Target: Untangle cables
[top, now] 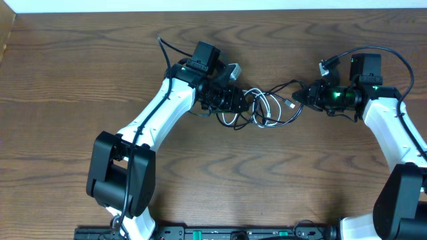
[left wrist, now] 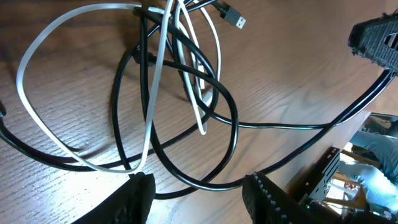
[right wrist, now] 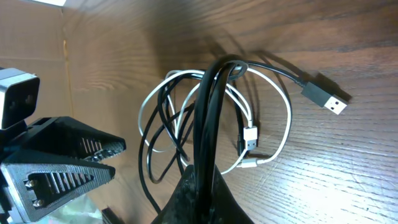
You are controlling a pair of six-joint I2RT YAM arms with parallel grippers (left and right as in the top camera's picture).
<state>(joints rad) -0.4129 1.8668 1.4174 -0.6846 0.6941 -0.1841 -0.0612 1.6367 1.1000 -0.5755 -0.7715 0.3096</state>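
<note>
The cables [top: 265, 109] lie tangled at mid-table between both grippers: a white cable [left wrist: 37, 46] looped through black cables [left wrist: 231, 112]. My left gripper [top: 235, 102] stands open at the tangle's left edge. In its wrist view the left gripper [left wrist: 202, 202] straddles a black loop [left wrist: 205, 185] without pinching it. My right gripper [top: 299, 95] is at the tangle's right end. In its own view the right gripper [right wrist: 202, 186] is shut on a bundle of black strands [right wrist: 208, 118], which rise taut to a bend. A black USB plug [right wrist: 325, 96] lies loose to the right.
White plug ends [right wrist: 250, 135] lie inside the loops. Thicker arm wires [top: 167, 53] [top: 393, 57] arc above the left wrist and the right wrist. The table's far edge [top: 213, 8] runs along the top. The left arm's base [top: 164, 233] stands at the front left.
</note>
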